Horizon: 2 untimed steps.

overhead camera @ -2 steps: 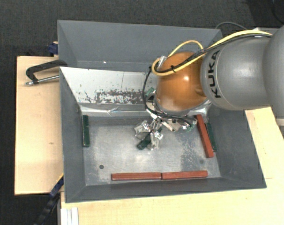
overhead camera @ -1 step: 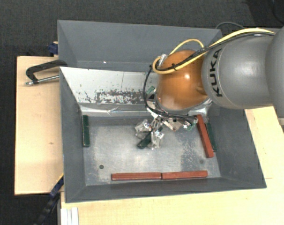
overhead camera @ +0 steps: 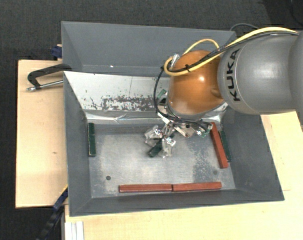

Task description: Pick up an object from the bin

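Note:
My gripper (overhead camera: pixel 162 140) hangs low over the middle of the bin floor, under the orange cover. A small dark green block (overhead camera: pixel 153 152) lies tilted right at its lower left tip, partly hidden by the metal of the gripper. Whether the block is gripped or only touched cannot be made out. A red stick (overhead camera: pixel 219 148) lies slanted to the right of the gripper, apart from it.
Two red sticks (overhead camera: pixel 169 187) lie end to end along the bin's near wall. A dark green stick (overhead camera: pixel 91 139) lies along the left wall. A small dark speck (overhead camera: pixel 108 178) sits on the floor at the lower left. The arm covers the bin's far right corner.

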Each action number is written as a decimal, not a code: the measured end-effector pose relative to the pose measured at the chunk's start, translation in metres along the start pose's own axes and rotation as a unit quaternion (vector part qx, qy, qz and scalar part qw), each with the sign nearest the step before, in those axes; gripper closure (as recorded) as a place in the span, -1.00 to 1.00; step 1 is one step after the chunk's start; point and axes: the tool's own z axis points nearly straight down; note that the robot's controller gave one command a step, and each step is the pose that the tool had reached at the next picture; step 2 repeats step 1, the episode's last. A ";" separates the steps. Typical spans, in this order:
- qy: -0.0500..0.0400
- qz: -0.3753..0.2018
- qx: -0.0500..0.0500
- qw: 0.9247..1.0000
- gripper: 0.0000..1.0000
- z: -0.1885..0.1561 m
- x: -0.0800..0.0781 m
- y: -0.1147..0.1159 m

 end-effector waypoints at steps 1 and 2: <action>-0.001 0.000 0.001 1.000 1.00 -0.013 -0.001 0.000; -0.001 0.000 0.001 1.000 1.00 -0.013 -0.001 0.000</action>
